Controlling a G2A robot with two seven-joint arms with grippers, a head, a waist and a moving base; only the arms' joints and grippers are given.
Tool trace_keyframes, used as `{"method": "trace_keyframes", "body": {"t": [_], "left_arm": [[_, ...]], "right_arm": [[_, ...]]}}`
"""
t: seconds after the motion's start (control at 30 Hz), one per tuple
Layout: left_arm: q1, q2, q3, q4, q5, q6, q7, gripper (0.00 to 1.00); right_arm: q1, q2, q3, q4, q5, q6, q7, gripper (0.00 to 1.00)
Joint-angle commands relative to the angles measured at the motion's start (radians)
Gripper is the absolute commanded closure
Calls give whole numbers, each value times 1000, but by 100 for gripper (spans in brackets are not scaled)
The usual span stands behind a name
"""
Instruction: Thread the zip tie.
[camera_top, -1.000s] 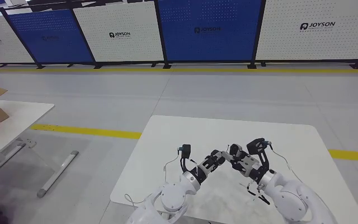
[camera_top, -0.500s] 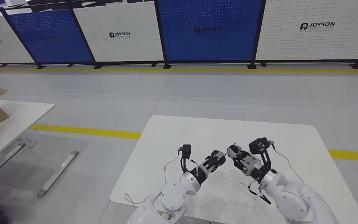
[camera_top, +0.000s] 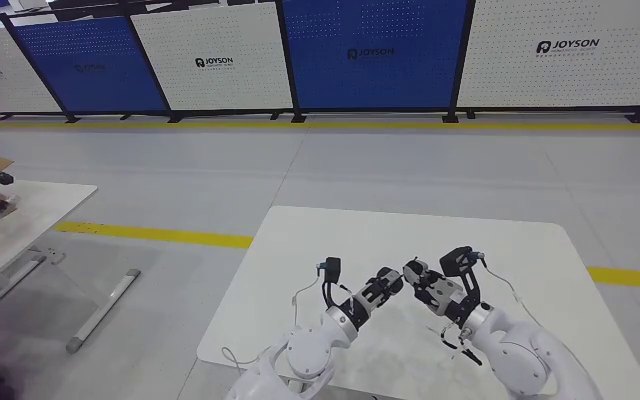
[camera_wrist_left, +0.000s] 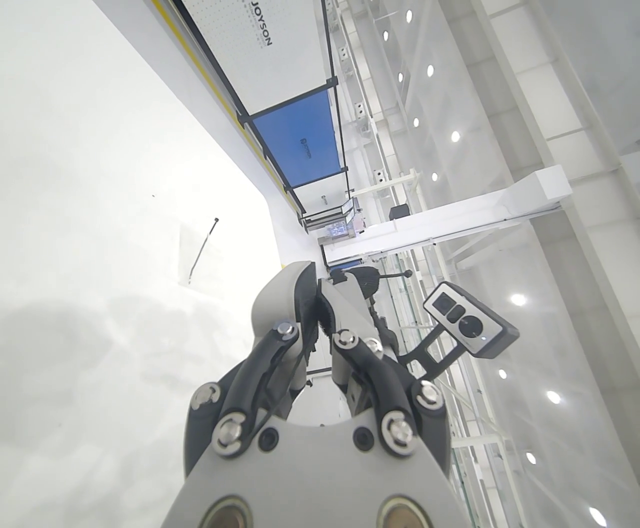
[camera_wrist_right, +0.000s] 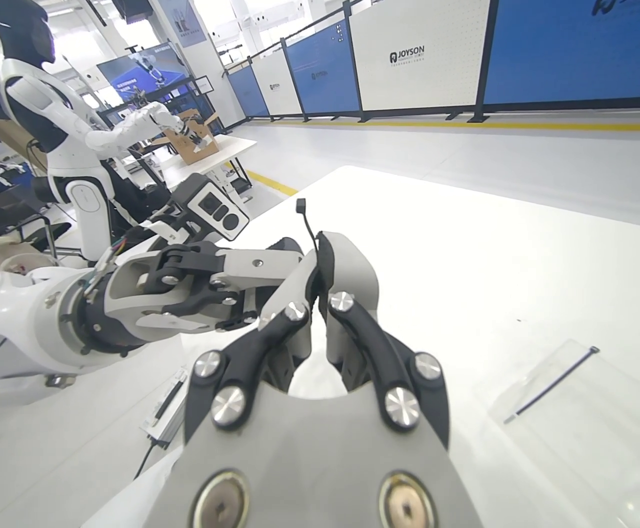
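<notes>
A black zip tie stands upright above the white table, its square head on top. My right gripper is shut on its strap just below the head. My left gripper is shut too, and a thin black strap runs down between its fingers. The two grippers meet tip to tip over the table's middle, the left gripper beside the right gripper. How the strap passes between the two tips is hidden.
A second black zip tie lies flat on a clear plastic sheet on the table, to the right of the grippers. A small silver device with a cable lies near the front edge. Another table stands far left.
The right gripper has closed. The left grip looks the same as before.
</notes>
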Motion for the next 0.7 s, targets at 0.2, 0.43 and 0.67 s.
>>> {"method": "trace_keyframes", "body": {"t": [0.2, 0.43, 0.67], "left_arm": [[-3, 0, 8, 4, 24, 14, -1, 62], [-3, -1, 9, 2, 23, 10, 5, 59], [6, 2, -8, -6, 23, 2, 13, 94]], "right_arm": [[-1, -1, 4, 2, -2, 0, -6, 100], [-3, -2, 12, 11, -4, 1, -8, 100], [-6, -2, 24, 12, -6, 2, -10, 100]]}}
